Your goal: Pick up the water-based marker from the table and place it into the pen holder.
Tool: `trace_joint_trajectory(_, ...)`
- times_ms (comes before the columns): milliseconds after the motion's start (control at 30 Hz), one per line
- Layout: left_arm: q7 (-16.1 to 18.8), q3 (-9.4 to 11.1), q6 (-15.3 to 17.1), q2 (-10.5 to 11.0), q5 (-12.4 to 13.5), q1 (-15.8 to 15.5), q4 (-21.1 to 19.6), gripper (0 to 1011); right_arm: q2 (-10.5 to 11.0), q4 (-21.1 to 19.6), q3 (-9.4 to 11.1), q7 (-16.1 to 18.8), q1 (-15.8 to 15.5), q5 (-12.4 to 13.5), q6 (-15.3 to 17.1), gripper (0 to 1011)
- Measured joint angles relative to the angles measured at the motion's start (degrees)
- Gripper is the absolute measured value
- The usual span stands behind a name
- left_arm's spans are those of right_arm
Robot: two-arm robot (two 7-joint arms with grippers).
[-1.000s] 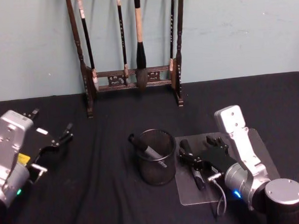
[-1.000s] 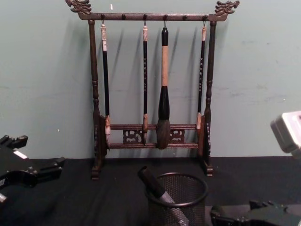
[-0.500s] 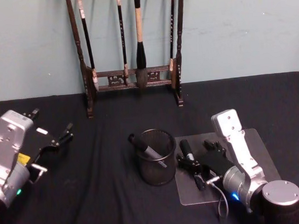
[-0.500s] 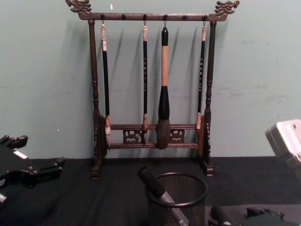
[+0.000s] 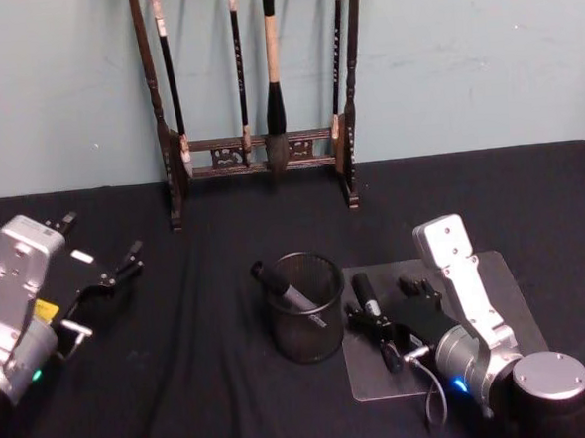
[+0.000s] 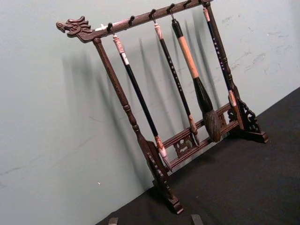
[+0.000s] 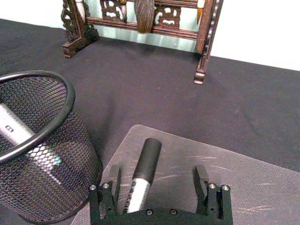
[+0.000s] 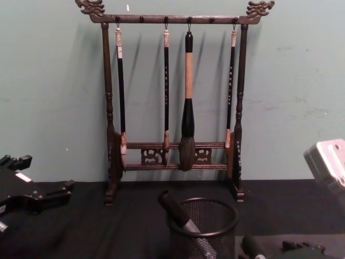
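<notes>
Holds the left arm (image 5: 16,285) out at the left side of the tabletop (image 5: 214,402), angled forward. Carries the left pincer (image 5: 100,241) with its fingertips (image 6: 197,218) spread apart, gripping nothing. Reaches the right arm (image 5: 467,283) forward and inward from the lower right, with the wrist sloping down. Sets the right pincer (image 7: 157,172) low, close to the tabletop, pointing toward the centre. Spreads both right fingers (image 7: 200,173) wide apart, level with each other and clamped on nothing.
</notes>
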Motion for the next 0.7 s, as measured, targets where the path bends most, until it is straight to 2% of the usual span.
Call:
trace_joint_trajectory(233,0.0,0.0,0.0,0.0,0.0,0.0,0.0,1009,0.0,-0.1,0.0,-0.1,0.0,0.1,0.0,993)
trace_joint_trajectory(500,0.0,0.0,0.0,0.0,0.0,0.0,0.0,1009,0.0,-0.1,0.0,-0.1,-0.1,0.1,0.0,810)
trace_joint_trajectory(600,0.0,0.0,0.0,0.0,0.0,0.0,0.0,1009,0.0,-0.1,0.0,-0.1,-0.1,0.1,0.0,716)
trace_joint_trajectory(633,0.0,0.0,0.0,0.0,0.0,0.0,0.0,1009,0.0,-0.1,0.0,-0.1,-0.1,0.1,0.0,657)
trace_joint_trajectory(700,0.0,0.0,0.0,0.0,0.0,0.0,0.0,1009,0.0,-0.1,0.0,-0.1,-0.1,0.1,0.0,638)
